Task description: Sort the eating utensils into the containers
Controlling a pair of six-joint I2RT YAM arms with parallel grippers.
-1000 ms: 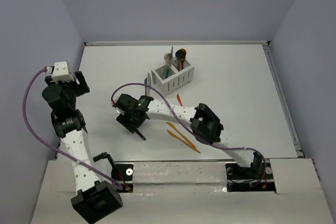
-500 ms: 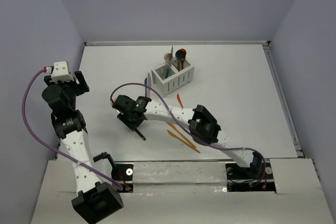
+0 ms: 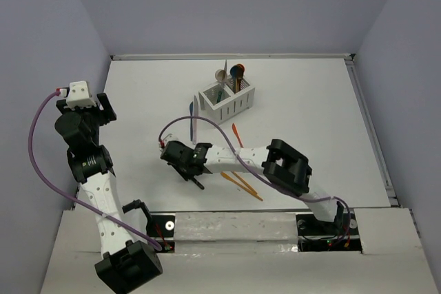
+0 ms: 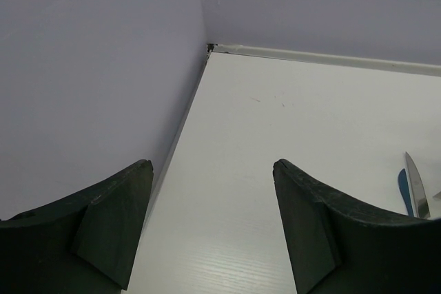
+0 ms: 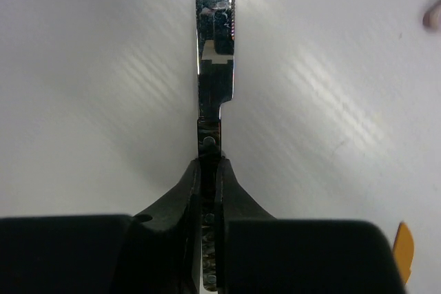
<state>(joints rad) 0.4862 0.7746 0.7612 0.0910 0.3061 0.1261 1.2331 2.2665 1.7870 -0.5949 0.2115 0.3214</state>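
My right gripper [image 5: 209,163] is shut on a knife [image 5: 213,67] with a dark handle and a shiny serrated blade that points away over the white table. In the top view the right gripper [image 3: 191,169] is low over the near-left table, the knife [image 3: 199,184] sticking out of it. The white slotted containers [image 3: 227,103] stand at the back centre with several eating utensils [image 3: 231,76] upright in them. A blue and a grey utensil [image 3: 194,112] lie left of the caddy. My left gripper [image 4: 210,166] hangs open and empty, raised by the left wall.
Orange utensils [image 3: 240,181] lie on the table beside the right arm, and another orange one [image 3: 236,131] lies nearer the caddy. An orange tip [image 5: 404,249] shows at the right wrist view's lower right. The left wall and back table edge [image 4: 317,56] are close to the left gripper.
My right gripper has closed on the knife and moved toward the near edge and slightly right with it. The left arm has stayed where it was.
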